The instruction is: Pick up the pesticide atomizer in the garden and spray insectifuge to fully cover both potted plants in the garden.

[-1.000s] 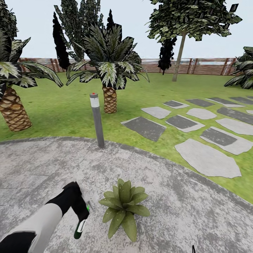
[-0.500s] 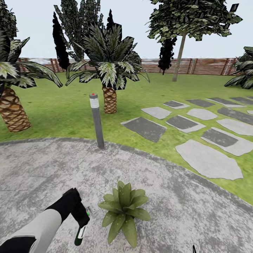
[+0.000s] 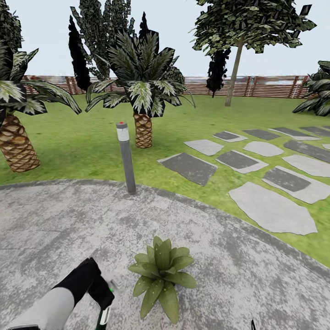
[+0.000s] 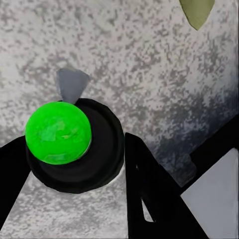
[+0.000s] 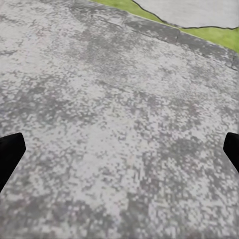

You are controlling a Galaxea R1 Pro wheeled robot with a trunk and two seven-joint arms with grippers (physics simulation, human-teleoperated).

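One potted plant point(image 3: 160, 275), a low rosette of broad green leaves, sits on the grey paved patio point(image 3: 238, 270) near the bottom centre of the head view. Just left of it, my left gripper point(image 3: 104, 303) is shut on the pesticide atomizer point(image 3: 102, 317), which points downward with its lower end cut off by the frame edge. In the left wrist view the atomizer point(image 4: 59, 132) appears end-on as a bright green round inside a dark ring, with black fingers point(image 4: 149, 189) on both sides and a leaf tip point(image 4: 196, 11) beyond. My right gripper point(image 5: 119, 152) is open above bare paving.
A grey bollard lamp point(image 3: 126, 158) stands at the patio's far edge. Two scaly-trunked palms point(image 3: 143, 98) grow on the lawn behind it. Flat stepping stones point(image 3: 270, 206) cross the grass at right. A brown slatted fence point(image 3: 256, 86) closes the back.
My left arm has drawn back toward the bottom edge of the head view, carrying the atomizer lower and slightly away from the plant. The plant has stayed put.
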